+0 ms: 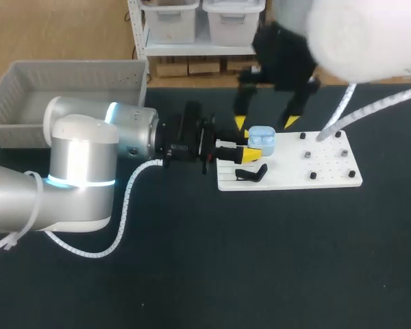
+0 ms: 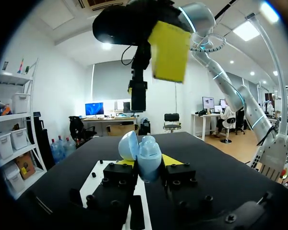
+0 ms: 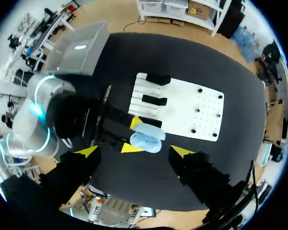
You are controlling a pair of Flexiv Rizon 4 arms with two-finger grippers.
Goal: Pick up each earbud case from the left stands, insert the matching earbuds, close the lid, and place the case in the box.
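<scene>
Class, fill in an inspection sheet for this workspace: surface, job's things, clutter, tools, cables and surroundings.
Surface: black table top, bearing a white stand board.
Job's things: light blue earbud case, lid open, held over the board's left end; grey box at the table's back left.
Clutter: nothing seen.
Tools: left tool shut on the case; right tool open, hovering above it.
Cables: white spiral conduit hanging from the left arm.
Surroundings: nothing seen reaching over the table.

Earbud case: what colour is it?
The case is light blue, clearest in the left wrist view.
</scene>
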